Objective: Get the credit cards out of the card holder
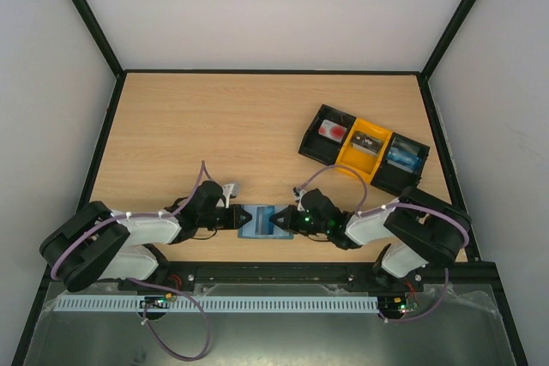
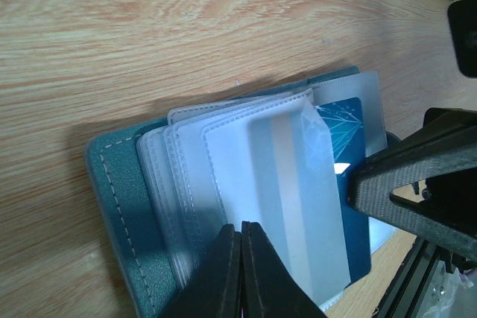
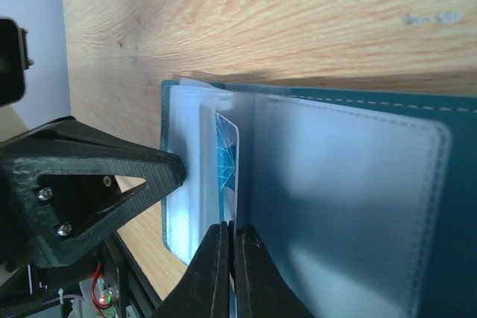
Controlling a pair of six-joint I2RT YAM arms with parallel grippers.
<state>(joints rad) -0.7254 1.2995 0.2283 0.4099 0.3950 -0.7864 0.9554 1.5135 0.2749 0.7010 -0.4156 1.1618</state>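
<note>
The card holder (image 1: 256,222) lies open on the table near the front edge, between my two grippers. In the left wrist view its teal cover (image 2: 112,206) and several clear plastic sleeves (image 2: 283,184) show. My left gripper (image 2: 241,229) is shut on the edge of one clear sleeve. A blue credit card (image 2: 349,121) with white lines sticks out of a pocket. My right gripper (image 3: 232,229) is shut on the edge of that blue card (image 3: 226,154), beside the holder's other half (image 3: 358,206). In the top view the left gripper (image 1: 236,217) and the right gripper (image 1: 283,222) face each other across the holder.
A black-and-yellow three-compartment tray (image 1: 364,150) stands at the back right with small items in its compartments. The table's front rail (image 1: 274,273) runs just in front of the holder. Black frame posts border the table's sides.
</note>
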